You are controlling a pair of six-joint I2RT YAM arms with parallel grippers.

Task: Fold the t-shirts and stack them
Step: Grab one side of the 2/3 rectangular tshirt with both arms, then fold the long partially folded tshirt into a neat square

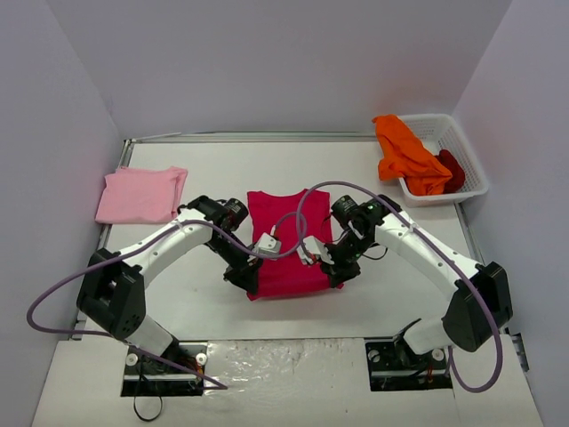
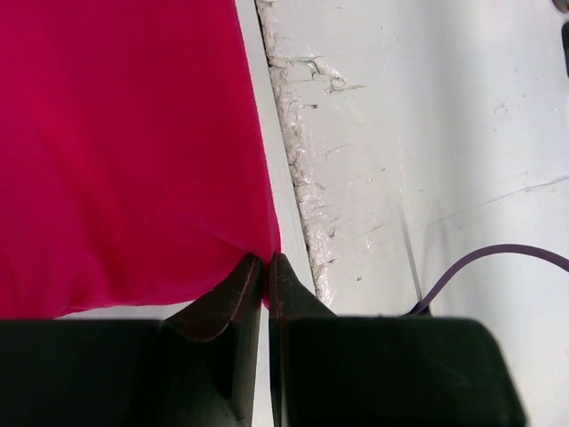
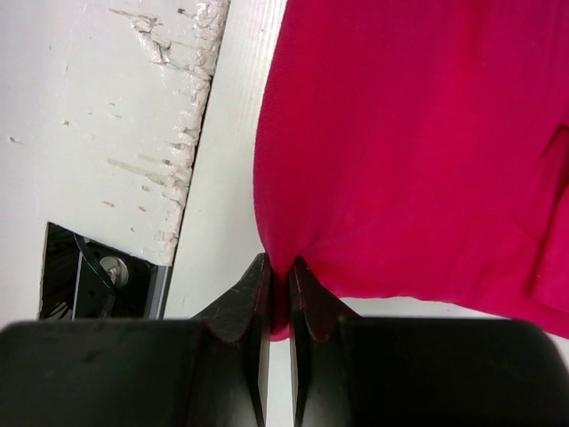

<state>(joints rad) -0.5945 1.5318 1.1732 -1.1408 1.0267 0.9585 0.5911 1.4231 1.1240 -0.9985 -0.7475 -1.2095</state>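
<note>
The crimson-magenta t-shirt (image 1: 286,233) is mid-table, partly folded, its near edge held up off the table by both my grippers. My left gripper (image 1: 248,277) is shut on its near left corner, and the cloth (image 2: 124,142) is pinched between the fingers (image 2: 238,289). My right gripper (image 1: 335,269) is shut on its near right corner, where the cloth (image 3: 418,133) bunches between the fingers (image 3: 251,294). A folded pale pink t-shirt (image 1: 140,194) lies at the far left. A bright orange t-shirt (image 1: 405,156) and a dark red t-shirt (image 1: 452,167) sit in the white mesh basket (image 1: 471,147).
The basket stands at the far right corner. Purple cables (image 1: 302,227) loop over the crimson shirt. A rough tape seam (image 2: 298,169) runs along the table's near edge. Arm bases (image 1: 160,369) sit at the near edge.
</note>
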